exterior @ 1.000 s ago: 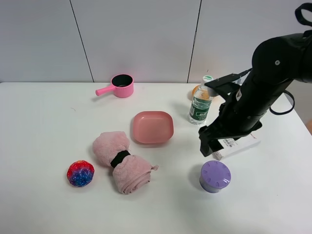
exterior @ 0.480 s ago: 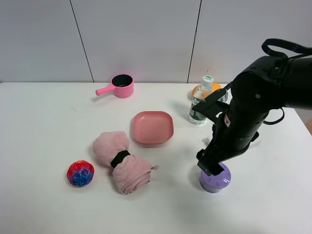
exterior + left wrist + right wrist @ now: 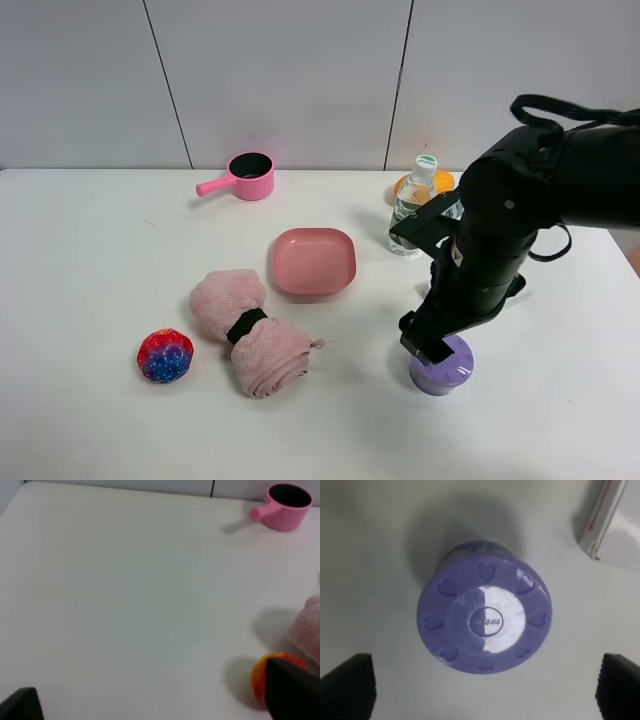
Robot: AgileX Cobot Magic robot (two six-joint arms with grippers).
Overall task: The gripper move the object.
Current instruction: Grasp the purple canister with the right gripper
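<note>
Object: squat round jar, lavender-purple; lid carried a ring of raised hearts around a flat centre disc that caught glare. It stood upright on the white table, lid up and axis vertical, with no side favoured. It sat at the front right, well right of the rolled pink towel and near a white box.

Right gripper hovered directly over the jar, fingers spread wide to either side and clear of it. Left gripper was also spread, with only table between its fingers.

Containers: the jar was lidded, contents hidden. The pink saucepan was dark inside; contents could not be told. The pink dish showed bare pink.
</note>
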